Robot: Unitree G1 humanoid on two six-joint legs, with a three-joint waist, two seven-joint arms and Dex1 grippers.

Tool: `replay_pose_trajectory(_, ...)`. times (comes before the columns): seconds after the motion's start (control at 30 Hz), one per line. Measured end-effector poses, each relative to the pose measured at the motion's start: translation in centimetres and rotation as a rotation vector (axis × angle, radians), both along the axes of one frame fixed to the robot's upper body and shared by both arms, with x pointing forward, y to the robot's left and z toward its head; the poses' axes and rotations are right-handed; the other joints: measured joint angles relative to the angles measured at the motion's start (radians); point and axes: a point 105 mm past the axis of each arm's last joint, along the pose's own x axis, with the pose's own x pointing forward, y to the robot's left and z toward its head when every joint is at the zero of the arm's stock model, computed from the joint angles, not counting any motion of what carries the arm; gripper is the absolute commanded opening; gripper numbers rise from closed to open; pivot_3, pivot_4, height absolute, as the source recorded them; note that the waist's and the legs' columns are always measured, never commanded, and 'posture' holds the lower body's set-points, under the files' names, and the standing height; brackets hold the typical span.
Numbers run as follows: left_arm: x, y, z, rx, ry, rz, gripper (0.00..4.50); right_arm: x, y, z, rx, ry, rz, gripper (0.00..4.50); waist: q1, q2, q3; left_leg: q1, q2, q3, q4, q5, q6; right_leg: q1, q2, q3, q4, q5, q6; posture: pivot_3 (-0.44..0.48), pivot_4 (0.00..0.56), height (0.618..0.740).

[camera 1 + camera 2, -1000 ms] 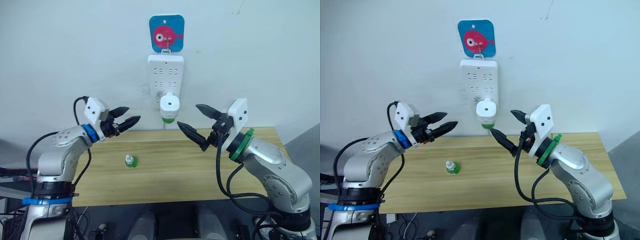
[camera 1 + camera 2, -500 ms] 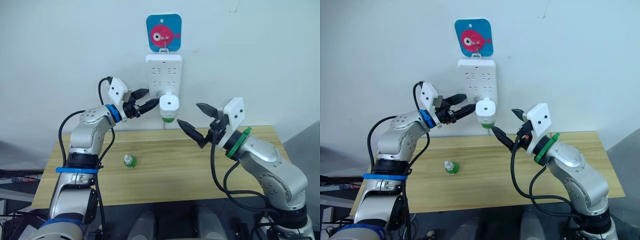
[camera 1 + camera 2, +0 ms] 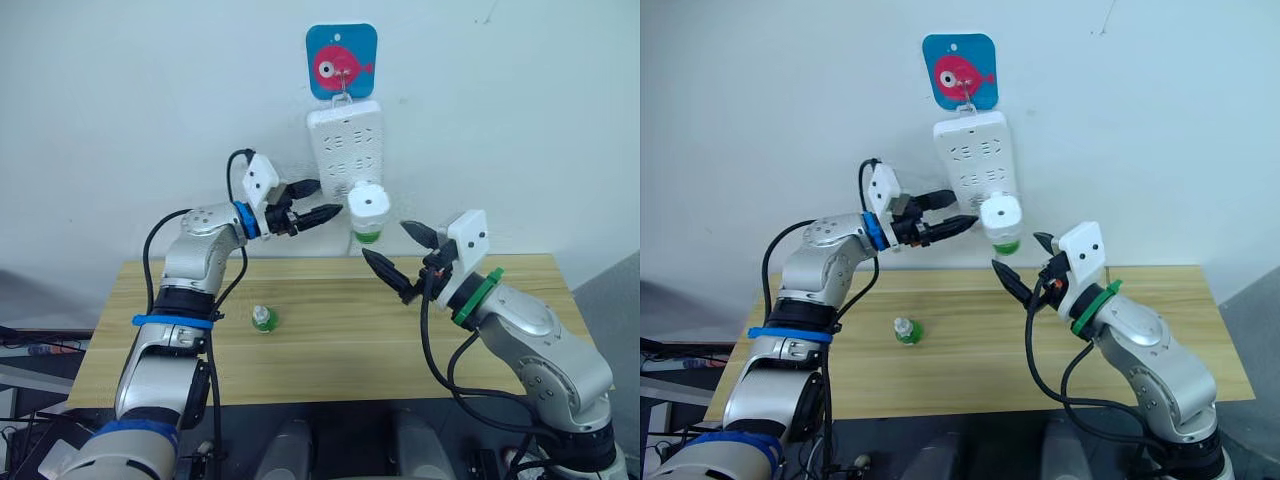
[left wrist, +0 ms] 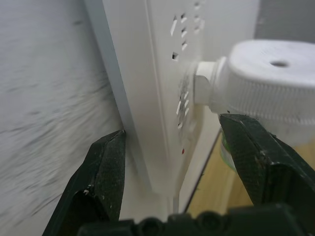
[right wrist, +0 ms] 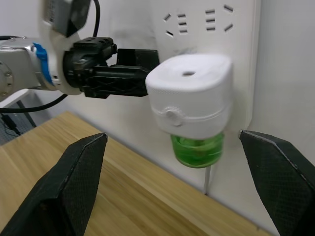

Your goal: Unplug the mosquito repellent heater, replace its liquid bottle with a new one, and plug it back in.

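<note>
Hanging tilted from a fish hook plaque [image 3: 342,61], power strip [image 3: 346,135] carries the plugged-in mosquito repellent heater [image 3: 368,207], green liquid bottle [image 3: 367,235] beneath | left gripper [image 3: 318,200] part open, straddling strip's lower edge | right gripper [image 3: 398,252] wide, near heater | spare bottle [image 3: 262,320] upright on table [image 3: 330,345]

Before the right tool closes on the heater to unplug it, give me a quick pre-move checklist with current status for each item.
1. Heater plugged into the strip: ok.
2. Right tool open, with the heater between its fingers in the right wrist view: ok.
3. Left tool open, straddling the strip's lower edge to brace it: ok; contact cannot tell.
4. Strip hanging straight: not ok, it tilts.
5. Green bottle seated under the heater: ok.
6. Spare bottle upright on the table: ok.
</note>
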Motion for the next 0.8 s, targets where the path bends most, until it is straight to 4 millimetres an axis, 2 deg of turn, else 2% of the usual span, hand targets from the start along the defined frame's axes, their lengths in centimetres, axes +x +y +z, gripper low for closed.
replay_pose_trajectory(0.17,-0.1,-0.2,0.1,0.007,-0.012,-0.017,3.34,0.3,-0.7,-0.3,-0.023,-0.006,-0.049,4.5,-0.005,0.0,0.007,0.0,0.0,-0.001,0.0,0.0,0.0,0.0,0.0,0.0,0.0,0.0,0.0,-0.002,0.236,0.74)
replay_pose_trajectory(0.33,-0.1,-1.3,0.9,-0.027,-0.009,-0.043,3.34,0.5,-1.3,-0.8,-0.046,-0.003,-0.104,4.5,-0.005,0.0,0.014,-0.001,-0.001,-0.002,0.001,0.0,0.0,0.0,-0.001,-0.001,0.0,0.0,0.0,-0.006,0.238,0.74)
replay_pose_trajectory(0.43,-0.1,-1.6,1.1,-0.053,0.008,-0.05,2.82,0.6,-1.4,-0.8,-0.041,-0.004,-0.123,4.5,-0.01,0.0,0.017,-0.001,-0.001,-0.002,0.001,0.0,0.0,0.0,-0.001,-0.001,0.0,0.0,0.0,-0.006,0.238,0.74)
replay_pose_trajectory(0.6,0.0,-1.0,1.4,-0.076,0.02,-0.035,1.35,0.8,-1.1,-0.4,-0.033,-0.021,-0.14,4.5,-0.02,0.0,0.017,-0.001,-0.001,-0.002,0.001,0.0,0.0,0.0,-0.001,-0.001,0.001,0.0,0.0,-0.01,0.241,0.74)
replay_pose_trajectory(0.73,-0.1,-1.0,1.4,-0.076,0.025,-0.039,1.31,0.8,-0.3,0.4,-0.053,-0.059,-0.135,4.5,-0.02,0.0,0.018,-0.001,-0.001,-0.002,0.001,0.0,0.0,0.0,-0.001,-0.001,0.001,0.0,0.0,-0.011,0.248,0.74)
replay_pose_trajectory(0.8,0.0,-1.0,1.5,-0.082,0.027,-0.035,1.31,1.2,0.8,1.4,-0.046,-0.091,-0.14,4.5,-0.021,0.001,0.021,-0.001,-0.001,-0.002,0.002,0.0,0.0,0.0,-0.001,-0.001,0.002,0.0,0.0,-0.011,0.248,0.74)
